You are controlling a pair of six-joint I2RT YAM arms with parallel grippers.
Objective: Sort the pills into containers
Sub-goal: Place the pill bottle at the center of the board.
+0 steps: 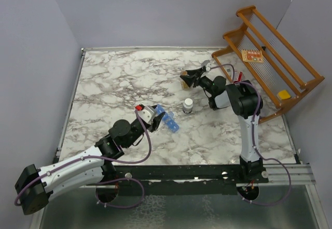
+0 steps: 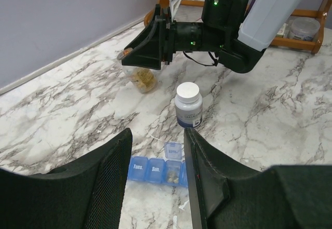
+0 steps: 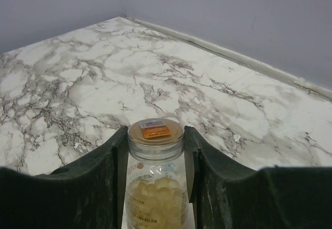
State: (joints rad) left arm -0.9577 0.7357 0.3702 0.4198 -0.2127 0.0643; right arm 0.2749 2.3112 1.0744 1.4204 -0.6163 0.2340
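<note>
Containers (image 1: 170, 121): blue strip, lying slantwise at centre of top view on the table (image 1: 119, 83), one end under L gripper (image 1: 158, 117). Table edges: metal rim at left & top, walls (image 1: 155, 11) rising right behind it; near edge at bottom w/ arm bases. Upper left & mid left are bare marble, the widest open room. Upper right is crowded: wood rack (image 1: 280, 45) sits at the table corner, R gripper (image 1: 191, 77) just left of it, closed on clear bottle (image 1: 184, 83). White-cap bottle (image 1: 188, 105) stands upright btw the two grippers, apart from both, near the strip's far end.

L wrist view: strip runs across bottom centre, seen in the gap btw L fingers (image 2: 109, 177), its ends hidden behind them. L jaws stand apart, nothing seen pinched. One lid (image 2: 173, 150) is up; that cell holds a few pale pills (image 2: 173, 173). Closed cells to its left read "Tues." & "Sun." White-cap bottle is just above in frame, clear of strip. Beyond, upper centre, R gripper holds clear bottle w/ yellowish pills inside. Wall foot runs along upper left; bare marble at left & right.

R wrist view: clear bottle at bottom centre, R fingers (image 3: 104, 177) against both its sides. Tan seal w/ orange label on top, pale yellow pills in lower part. Ahead, open marble runs to the wall corner at upper left.
</note>
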